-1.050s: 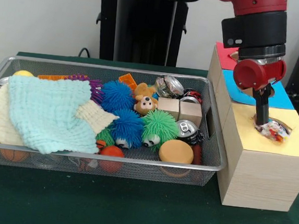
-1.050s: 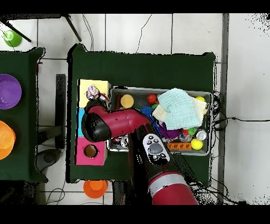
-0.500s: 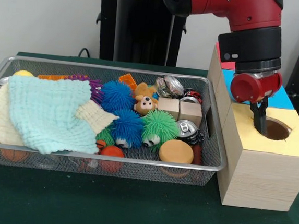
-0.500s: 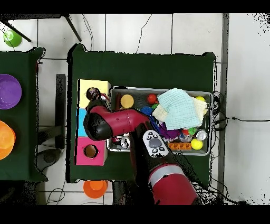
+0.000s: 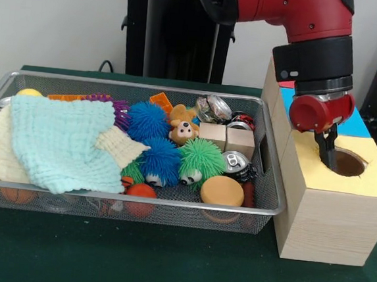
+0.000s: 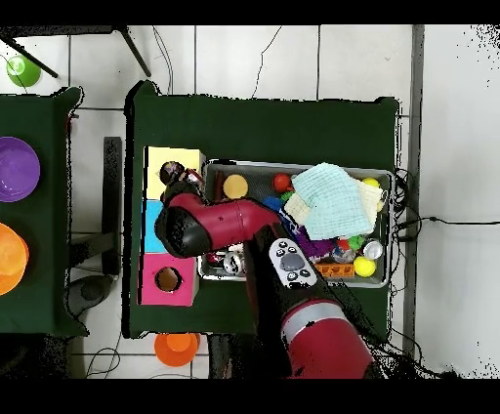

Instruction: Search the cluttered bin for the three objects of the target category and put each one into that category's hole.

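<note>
Nearest me, the wire bin (image 5: 137, 199) is sitting on the green table (image 5: 164, 264), holding two cloths (image 5: 60, 140), three spiky balls (image 5: 200, 160) in blue, blue and green, two wooden cubes (image 5: 227, 139), one tan disc (image 5: 222, 190) and at least two crushed cans (image 5: 234, 161). Beside it the wooden box (image 5: 330, 219) is showing one open hole (image 5: 346, 163) in its yellow top. The gripper (image 5: 326, 150) is hanging at that hole's edge, carrying nothing; whether its fingers are apart I cannot tell.
</note>
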Motion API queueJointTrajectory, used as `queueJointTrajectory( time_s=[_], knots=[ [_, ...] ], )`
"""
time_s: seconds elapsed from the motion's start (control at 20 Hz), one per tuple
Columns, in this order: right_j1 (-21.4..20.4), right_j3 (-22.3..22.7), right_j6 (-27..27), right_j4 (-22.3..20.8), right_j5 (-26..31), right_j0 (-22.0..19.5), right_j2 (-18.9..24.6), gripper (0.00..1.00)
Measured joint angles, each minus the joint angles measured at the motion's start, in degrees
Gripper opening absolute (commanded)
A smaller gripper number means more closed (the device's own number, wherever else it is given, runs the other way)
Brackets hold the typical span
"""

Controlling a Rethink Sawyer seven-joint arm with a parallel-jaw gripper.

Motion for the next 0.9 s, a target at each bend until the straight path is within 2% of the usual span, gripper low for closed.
queueJointTrajectory(
  time_s=[0.55, 0.9],
  knots=[
    [-6.52, 4.44, 0.0, 0.0, 3.19, -7.56, 7.66, 0.0],
    [-9.81, 5.17, 0.0, -0.02, 8.61, -8.82, 8.12, 0.0]
  ],
)
